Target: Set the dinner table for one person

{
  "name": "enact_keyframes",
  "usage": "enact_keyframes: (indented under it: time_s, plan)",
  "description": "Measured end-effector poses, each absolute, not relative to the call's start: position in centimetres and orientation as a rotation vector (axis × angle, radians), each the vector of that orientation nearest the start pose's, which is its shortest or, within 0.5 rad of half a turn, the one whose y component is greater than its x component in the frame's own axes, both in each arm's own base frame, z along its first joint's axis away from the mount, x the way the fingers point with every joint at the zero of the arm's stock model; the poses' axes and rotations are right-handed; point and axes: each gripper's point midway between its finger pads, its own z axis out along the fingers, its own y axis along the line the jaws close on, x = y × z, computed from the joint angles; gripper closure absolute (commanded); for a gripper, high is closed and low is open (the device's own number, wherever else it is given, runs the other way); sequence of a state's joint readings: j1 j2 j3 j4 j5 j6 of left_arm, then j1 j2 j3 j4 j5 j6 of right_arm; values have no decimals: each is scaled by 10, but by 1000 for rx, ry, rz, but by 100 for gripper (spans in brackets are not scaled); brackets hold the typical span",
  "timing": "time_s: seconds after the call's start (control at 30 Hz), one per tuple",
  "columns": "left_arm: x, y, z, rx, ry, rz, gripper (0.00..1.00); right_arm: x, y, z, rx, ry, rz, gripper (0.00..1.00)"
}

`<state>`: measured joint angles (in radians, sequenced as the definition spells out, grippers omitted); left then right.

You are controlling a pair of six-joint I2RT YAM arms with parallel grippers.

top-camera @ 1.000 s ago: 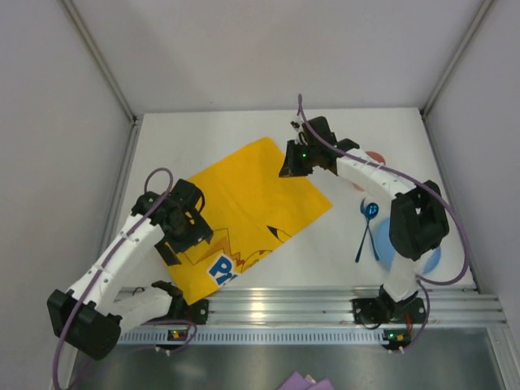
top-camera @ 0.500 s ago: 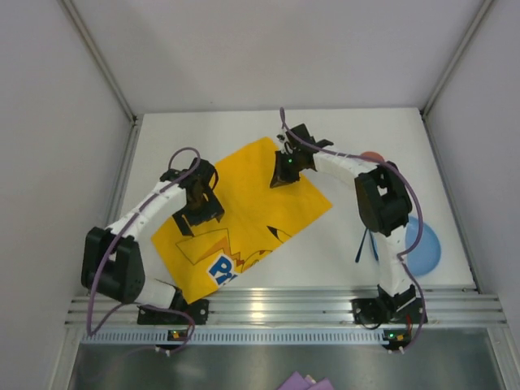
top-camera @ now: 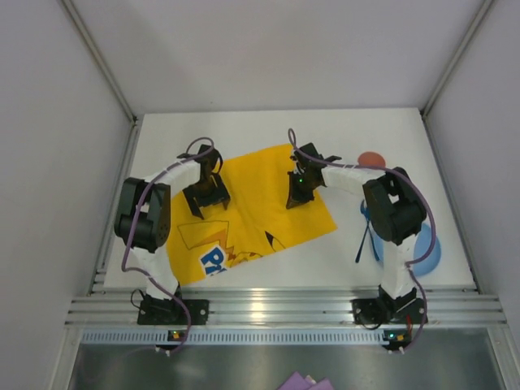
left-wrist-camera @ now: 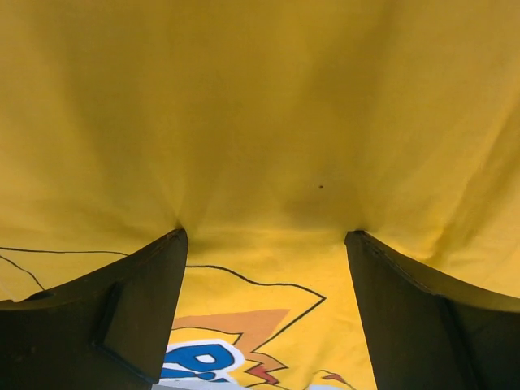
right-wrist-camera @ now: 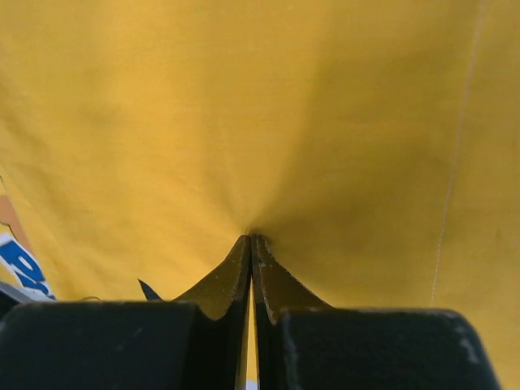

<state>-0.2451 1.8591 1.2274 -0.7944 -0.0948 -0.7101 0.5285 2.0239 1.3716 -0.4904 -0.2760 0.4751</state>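
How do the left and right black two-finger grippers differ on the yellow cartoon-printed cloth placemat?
The left gripper has its jaws wide apart; the right gripper has them closed together. The left gripper presses two spots, the right gripper one. Both meet the yellow cartoon-printed cloth placemat tips down, puckering it.

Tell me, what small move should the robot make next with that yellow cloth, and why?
Probably swivel the yellow placemat a little to square it up. Its edges lie skewed to the dinner table, and the open left gripper and shut right gripper both press on it, puckering the cloth.
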Motion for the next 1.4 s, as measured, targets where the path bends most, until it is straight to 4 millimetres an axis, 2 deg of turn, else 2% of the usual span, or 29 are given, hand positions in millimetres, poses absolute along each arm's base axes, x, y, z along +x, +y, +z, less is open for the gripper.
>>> enact_keyframes:
  time_s: [0.17,0.27,0.47,0.63,1.07,1.4]
  plan:
    - [352,-103,17,-631,2904,-22,18,312,257,17,-137,2835,623,100]
    - [359,-107,17,-609,2920,-38,18,296,244,16,-102,2846,591,100]
    - [368,-114,19,-572,2931,-82,18,283,214,15,15,2876,514,100]
    - [368,-118,19,-557,2938,-109,18,280,195,15,113,2902,471,100]
    - [367,-132,24,-512,2923,-191,16,279,180,14,196,2913,352,100]
    - [370,-144,33,-490,2905,-275,16,271,145,13,289,2886,220,100]
